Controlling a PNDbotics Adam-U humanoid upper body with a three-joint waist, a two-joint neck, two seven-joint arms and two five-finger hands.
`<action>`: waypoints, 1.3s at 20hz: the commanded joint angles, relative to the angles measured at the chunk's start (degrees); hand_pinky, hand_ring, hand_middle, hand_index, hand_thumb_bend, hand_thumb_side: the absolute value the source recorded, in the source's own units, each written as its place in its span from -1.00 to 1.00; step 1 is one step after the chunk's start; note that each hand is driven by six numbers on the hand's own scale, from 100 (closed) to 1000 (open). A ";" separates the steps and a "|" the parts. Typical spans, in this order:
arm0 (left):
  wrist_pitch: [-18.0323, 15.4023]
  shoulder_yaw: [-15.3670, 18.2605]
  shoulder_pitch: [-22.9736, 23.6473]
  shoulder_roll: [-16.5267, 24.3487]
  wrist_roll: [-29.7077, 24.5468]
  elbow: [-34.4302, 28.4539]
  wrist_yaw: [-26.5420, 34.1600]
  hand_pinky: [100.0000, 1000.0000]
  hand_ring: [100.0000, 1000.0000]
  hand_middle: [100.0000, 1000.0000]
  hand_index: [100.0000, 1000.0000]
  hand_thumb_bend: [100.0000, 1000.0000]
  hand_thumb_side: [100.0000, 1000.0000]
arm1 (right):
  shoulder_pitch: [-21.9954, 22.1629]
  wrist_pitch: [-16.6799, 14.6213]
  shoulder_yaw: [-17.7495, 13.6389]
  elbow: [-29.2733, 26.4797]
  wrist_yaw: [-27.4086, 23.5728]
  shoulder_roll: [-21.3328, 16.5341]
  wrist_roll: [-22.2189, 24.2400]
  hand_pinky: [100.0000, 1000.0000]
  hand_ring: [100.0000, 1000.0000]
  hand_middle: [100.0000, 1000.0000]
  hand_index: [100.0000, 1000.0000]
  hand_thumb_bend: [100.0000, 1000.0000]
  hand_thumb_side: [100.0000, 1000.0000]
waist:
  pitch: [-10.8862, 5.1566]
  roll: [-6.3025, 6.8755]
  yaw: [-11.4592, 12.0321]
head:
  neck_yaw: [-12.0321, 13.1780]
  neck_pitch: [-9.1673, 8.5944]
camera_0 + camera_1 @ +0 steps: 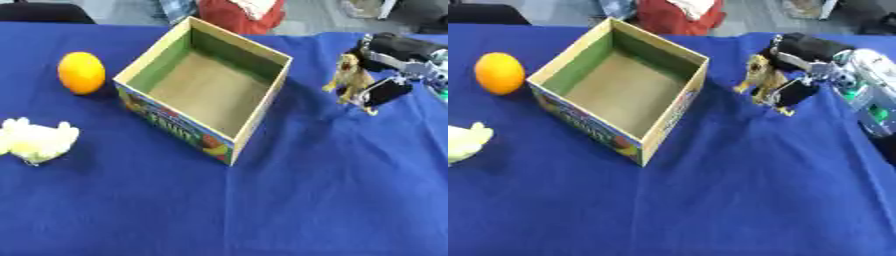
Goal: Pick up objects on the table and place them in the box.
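The right hand (798,90) is pinching the toy lion (352,76) between curled fingers at the box's (262,50) three o'clock, risking it slipping out sideways onto the table (306,200).

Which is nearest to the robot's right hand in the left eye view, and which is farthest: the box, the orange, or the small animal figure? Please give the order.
Measured from the right hand:
1. Animal figure, at the hand, between its fingers, on the right side.
2. Box, in the middle of the table.
3. Orange, beyond the box, far left.
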 commanded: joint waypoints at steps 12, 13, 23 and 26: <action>-0.10 -0.03 -1.44 1.51 -0.42 -0.82 0.28 -0.10 0.38 0.35 0.89 -0.75 0.96 | -12.91 2.99 -1.30 -1.18 -1.21 4.63 -0.44 -0.12 0.00 -0.85 -0.62 -1.00 -0.74 | -2.23 -0.18 -0.06 | -0.56 0.17; -0.13 -0.10 -1.57 1.54 -0.51 -0.82 0.36 -0.10 0.38 0.35 0.89 -0.75 0.95 | -14.21 3.01 -1.24 -0.45 -0.86 6.04 -0.37 -0.12 0.00 -0.85 -0.62 -1.00 -0.74 | -2.30 -0.11 -0.06 | -0.69 0.29; -0.30 -0.43 -1.99 1.30 -0.99 -0.82 0.80 -0.10 0.38 0.35 0.89 -0.76 0.96 | -21.87 4.39 -2.48 4.51 1.89 19.04 1.36 -0.07 0.00 -0.87 -0.60 -1.00 -0.74 | -2.04 0.44 0.60 | -1.55 1.19; -0.34 -0.57 -2.08 1.16 -1.11 -0.82 0.86 -0.10 0.38 0.35 0.89 -0.76 0.96 | -22.98 4.82 -2.64 5.81 2.89 22.19 1.81 -0.06 0.00 -0.87 -0.60 -1.00 -0.74 | -1.82 0.53 0.86 | -1.96 1.24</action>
